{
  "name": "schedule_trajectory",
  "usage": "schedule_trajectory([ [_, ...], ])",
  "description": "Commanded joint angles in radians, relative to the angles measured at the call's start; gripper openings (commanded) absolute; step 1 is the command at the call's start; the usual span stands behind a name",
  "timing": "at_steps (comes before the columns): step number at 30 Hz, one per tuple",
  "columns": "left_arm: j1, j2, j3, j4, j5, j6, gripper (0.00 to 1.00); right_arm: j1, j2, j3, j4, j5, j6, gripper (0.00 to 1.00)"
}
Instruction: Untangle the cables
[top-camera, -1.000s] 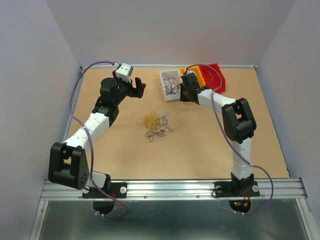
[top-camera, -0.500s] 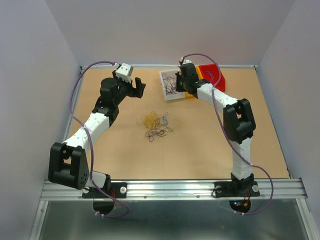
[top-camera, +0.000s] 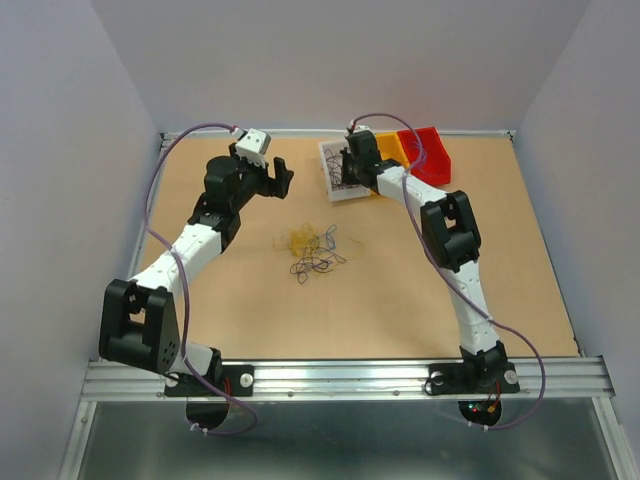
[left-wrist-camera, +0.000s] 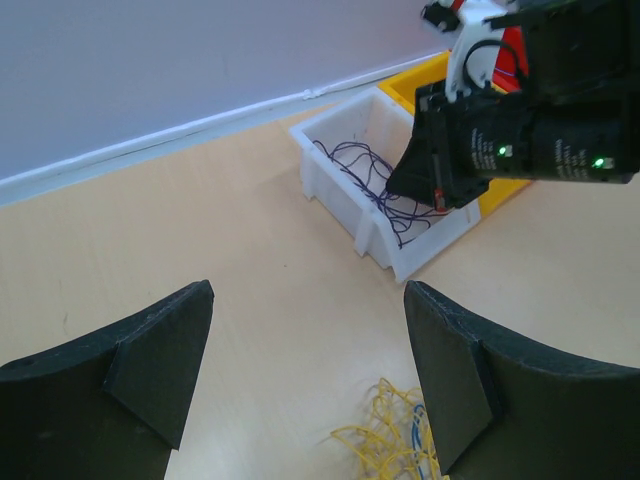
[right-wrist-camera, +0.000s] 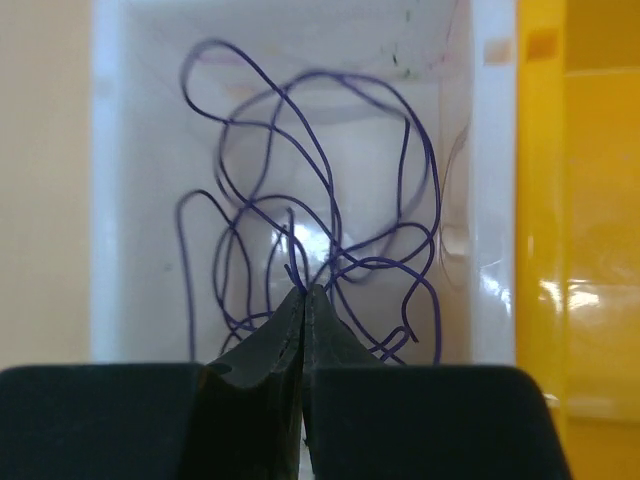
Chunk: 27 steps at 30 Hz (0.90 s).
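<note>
- A tan wooden tabletop (top-camera: 520, 260) fills the middle of the top view.
- A thin white strip (top-camera: 300, 131) runs along its far edge.
- A plain, pale lilac-grey back wall (top-camera: 340, 60) and side walls (top-camera: 60, 180) enclose it.
- A ribbed aluminium rail (top-camera: 340, 372) borders the near edge, with a grey metal sheet (top-camera: 340, 440) below it.
- The light is soft and even.

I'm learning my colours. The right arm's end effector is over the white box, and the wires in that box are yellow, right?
Nearly. The right end effector is over the white box, but the wires in that box are purple, not yellow. The right wrist view shows this clearly. The yellow wires lie out on the table.
</note>
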Motion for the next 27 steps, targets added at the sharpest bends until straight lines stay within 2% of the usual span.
schedule_trajectory([
  [1,-0.012,-0.003,0.048,0.02,0.001,0.02,0.89,0.01,0.046,0.079,-0.029,0.013,-0.004,0.08],
  [4,-0.016,-0.001,0.053,0.009,0.007,0.033,0.9,0.01,0.044,0.091,-0.029,0.021,-0.006,0.15],
  [9,-0.03,-0.029,0.051,-0.023,0.028,0.081,0.95,0.022,-0.061,0.053,-0.029,0.056,-0.021,0.25],
  [10,-0.035,-0.033,0.051,-0.03,0.035,0.089,0.95,0.028,-0.078,0.018,-0.028,0.065,-0.022,0.3],
  [17,-0.1,-0.072,0.056,-0.118,-0.016,0.186,0.96,0.057,-0.267,-0.18,0.032,0.091,-0.022,0.44],
  [20,-0.116,-0.066,0.051,-0.135,-0.057,0.207,0.96,0.069,-0.364,-0.282,0.049,0.084,-0.036,0.58],
  [24,-0.117,-0.055,0.068,-0.181,-0.103,0.212,0.96,0.071,-0.477,-0.426,0.055,-0.034,-0.085,0.74],
  [25,-0.117,-0.058,0.059,-0.172,-0.123,0.206,0.96,0.074,-0.512,-0.476,0.058,-0.113,-0.128,0.78],
  [27,-0.092,-0.075,0.048,-0.143,-0.151,0.172,0.96,0.08,-0.531,-0.524,0.058,-0.233,-0.165,0.81],
])
